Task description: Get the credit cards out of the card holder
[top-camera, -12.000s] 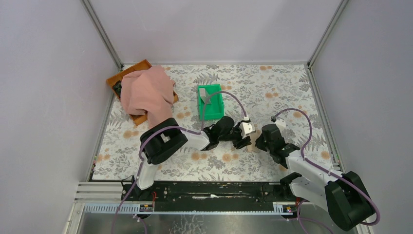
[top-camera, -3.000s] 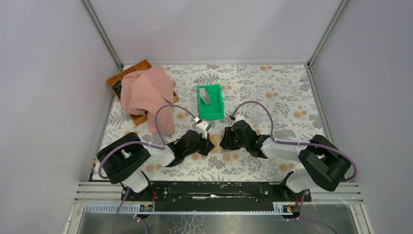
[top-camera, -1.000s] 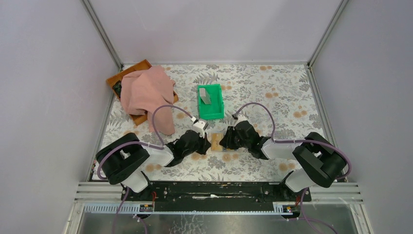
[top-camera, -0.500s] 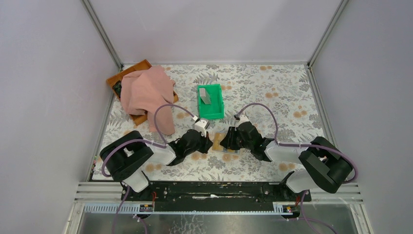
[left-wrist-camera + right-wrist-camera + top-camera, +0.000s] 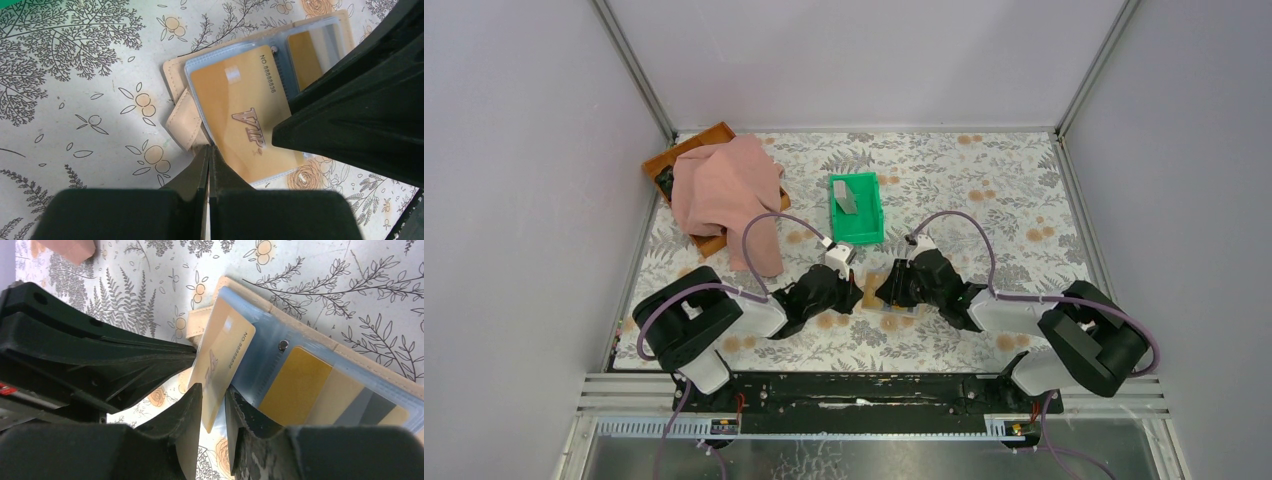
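Left wrist: 1 holder (image 5: 173, 80), 2 cards (image 5: 235, 110)

Bright, even light, soft shadows, glare across the card holder (image 5: 280, 75)

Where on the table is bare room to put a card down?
Bare: the table from the green bin to the right wall. Crowded: near centre, the left tool and right tool at the card holder; the pink cloth covers the back left.

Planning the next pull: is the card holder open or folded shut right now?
Open. The card holder lies spread flat, its clear sleeves and credit cards facing up.
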Available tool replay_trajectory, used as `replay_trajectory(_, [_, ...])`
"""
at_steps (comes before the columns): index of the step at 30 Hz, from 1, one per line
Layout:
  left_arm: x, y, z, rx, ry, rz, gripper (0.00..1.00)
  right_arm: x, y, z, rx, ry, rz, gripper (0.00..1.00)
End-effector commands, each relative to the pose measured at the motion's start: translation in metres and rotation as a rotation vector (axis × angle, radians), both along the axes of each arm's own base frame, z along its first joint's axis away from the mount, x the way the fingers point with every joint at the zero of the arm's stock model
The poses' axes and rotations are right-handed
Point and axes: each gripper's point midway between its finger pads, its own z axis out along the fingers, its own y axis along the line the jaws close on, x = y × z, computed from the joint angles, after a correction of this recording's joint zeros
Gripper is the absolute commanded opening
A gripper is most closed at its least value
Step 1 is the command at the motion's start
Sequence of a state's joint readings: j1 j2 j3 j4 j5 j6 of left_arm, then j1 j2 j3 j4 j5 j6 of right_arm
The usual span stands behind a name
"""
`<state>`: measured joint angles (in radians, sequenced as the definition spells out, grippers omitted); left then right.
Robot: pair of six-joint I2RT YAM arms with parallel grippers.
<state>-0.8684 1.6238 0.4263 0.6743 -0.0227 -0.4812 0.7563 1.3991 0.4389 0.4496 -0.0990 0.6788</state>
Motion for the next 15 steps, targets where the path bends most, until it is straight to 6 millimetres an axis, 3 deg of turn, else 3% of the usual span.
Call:
replay_trajectory(1, [-0.034, 0.013, -0.044, 0.12, 0.147, -0.061, 0.0, -0.001, 0.026, 0.017, 0.116, -0.016, 0.062, 0.3])
replay_trajectory(15, [-0.038, 0.009, -0.049, 0.12, 0.163, -0.074, 0.0, -0.003, 0.048, 0.033, 0.247, -0.013, 0.123, 0.31])
